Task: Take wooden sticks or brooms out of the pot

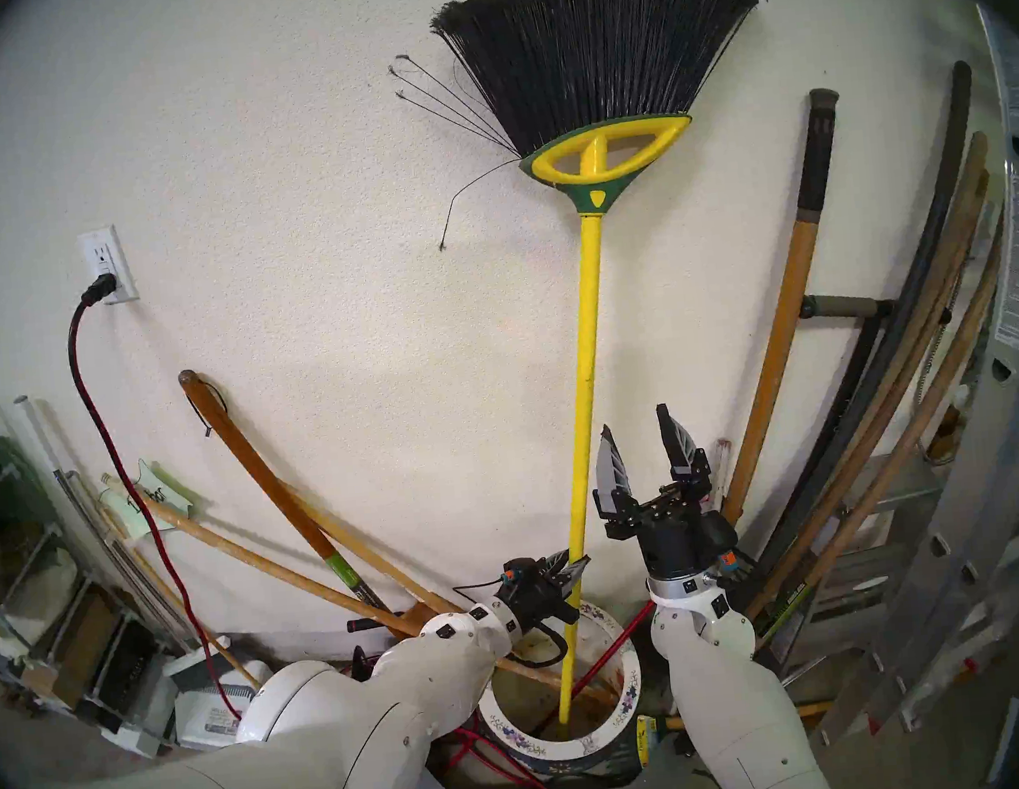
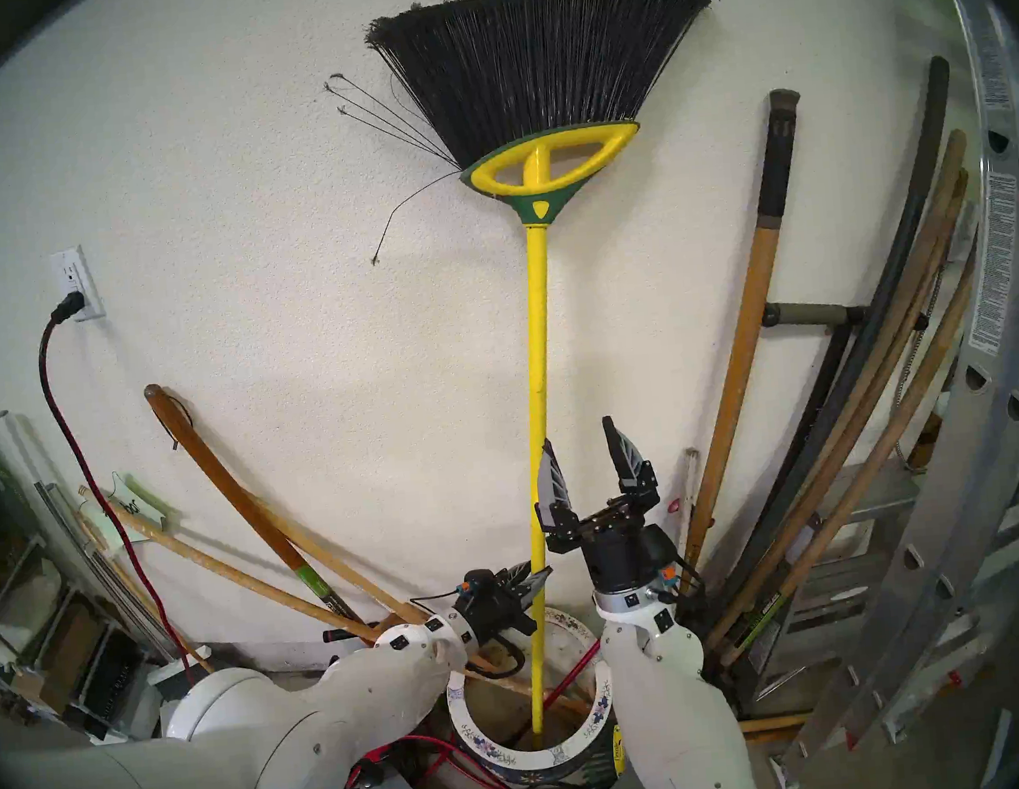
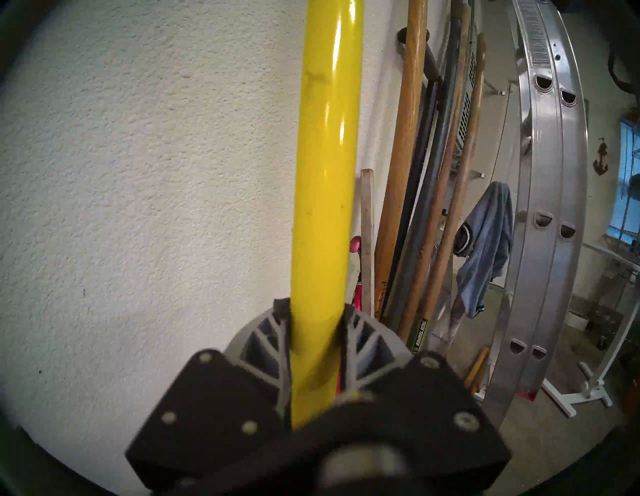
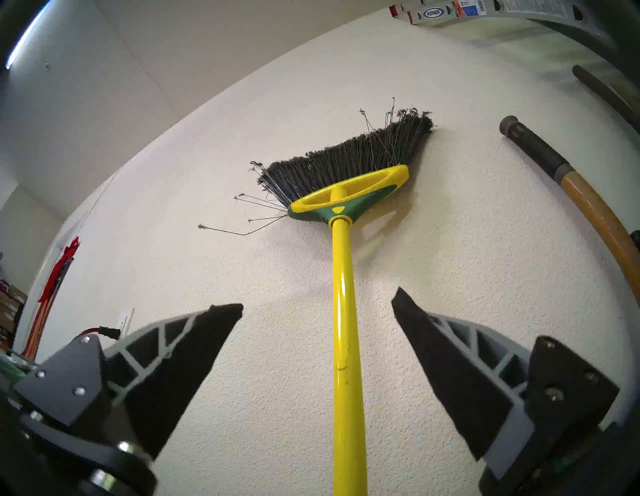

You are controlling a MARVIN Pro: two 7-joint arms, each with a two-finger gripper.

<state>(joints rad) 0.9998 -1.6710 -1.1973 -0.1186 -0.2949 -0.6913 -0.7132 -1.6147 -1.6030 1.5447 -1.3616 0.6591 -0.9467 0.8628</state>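
Broom [image 1: 582, 341] stands bristles-up against the far wall [image 1: 308, 230], yellow pole foot down inside the white flowered pot [image 1: 628, 690] at near centre. Left gripper [image 1: 574, 566] reaches in from the left, roughly level, and is clamped on the pole a short way above the pot rim; the left wrist view shows both fingers [image 3: 268, 341] pressed flat against the yellow shaft, no gap. Right gripper [image 1: 644, 453] sits just right of the pole and higher up, pointing upward, fingers spread wide and touching nothing; in its wrist view the pole runs up between the spread fingers [image 4: 194, 360] without contact on either side. Step in hand, as I read it: grasp made, lift not begun, since the pole's foot is deep in the pot. Next move calls for a long, straight rise along the pole's own line, enough for the foot to clear the rim. A thin red rod [image 1: 603, 646] and brown wooden poles [image 1: 300, 562] cross the pot mouth beside it and could snag or get dragged. With a single low grip, the heavy bristle head will likely want to tip; closing the right gripper higher on the shaft would steady it. More handles [image 1: 777, 324] lean at far right, plus a ladder [image 1: 987, 404].
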